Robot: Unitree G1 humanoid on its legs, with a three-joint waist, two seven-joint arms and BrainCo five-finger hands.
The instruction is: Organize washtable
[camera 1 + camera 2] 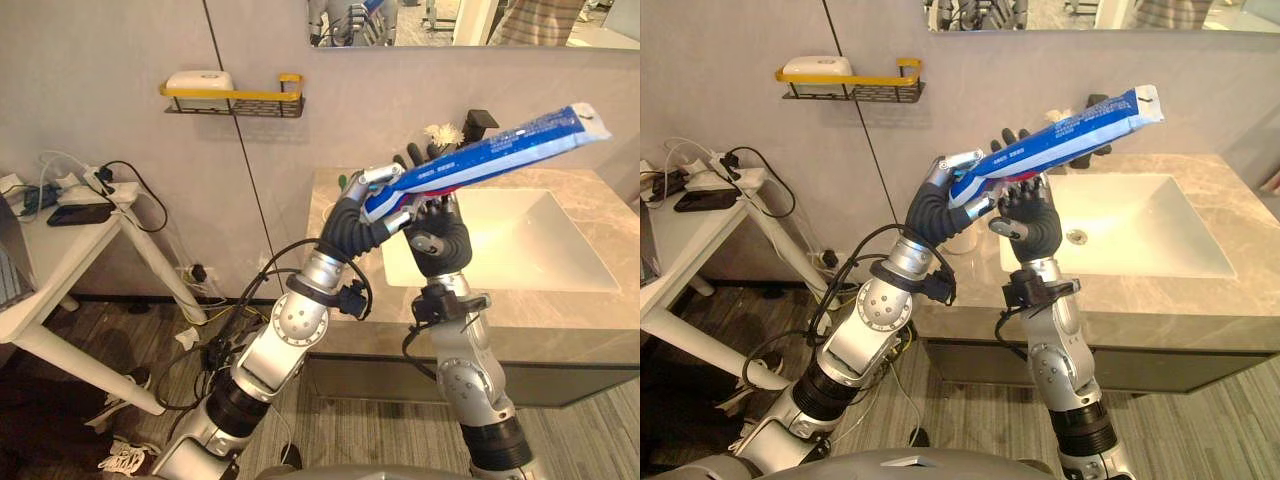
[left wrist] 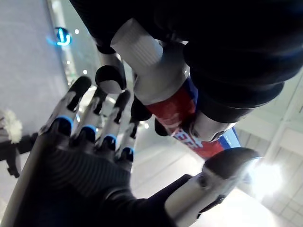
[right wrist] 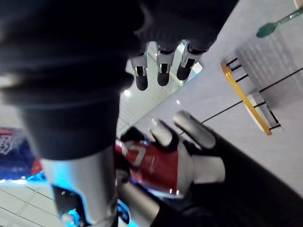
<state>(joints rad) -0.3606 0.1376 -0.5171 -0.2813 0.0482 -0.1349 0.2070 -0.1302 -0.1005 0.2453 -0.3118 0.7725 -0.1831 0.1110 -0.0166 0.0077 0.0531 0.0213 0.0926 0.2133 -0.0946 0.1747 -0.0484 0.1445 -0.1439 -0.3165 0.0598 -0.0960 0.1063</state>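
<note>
A long blue and white toothpaste tube [image 1: 500, 150] with a red end [image 2: 182, 111] is held up in the air, slanting up to the right above the sink. My left hand [image 1: 372, 205] is shut on its lower end, fingers curled round it. My right hand [image 1: 440, 235] is raised just behind that end, palm toward the tube and fingers [image 3: 162, 71] straight; whether it touches the tube I cannot tell. In the right wrist view the left hand [image 3: 199, 165] shows wrapped round the red end [image 3: 151, 163].
A marble counter [image 1: 590, 315] holds a white sink basin [image 1: 500, 240]. A white fluffy item [image 1: 445, 132] and a black holder [image 1: 480, 122] stand at its back, a green toothbrush [image 1: 342, 182] at its left. A yellow wall shelf [image 1: 235, 97] hangs higher left; a white side table [image 1: 70, 245] stands left.
</note>
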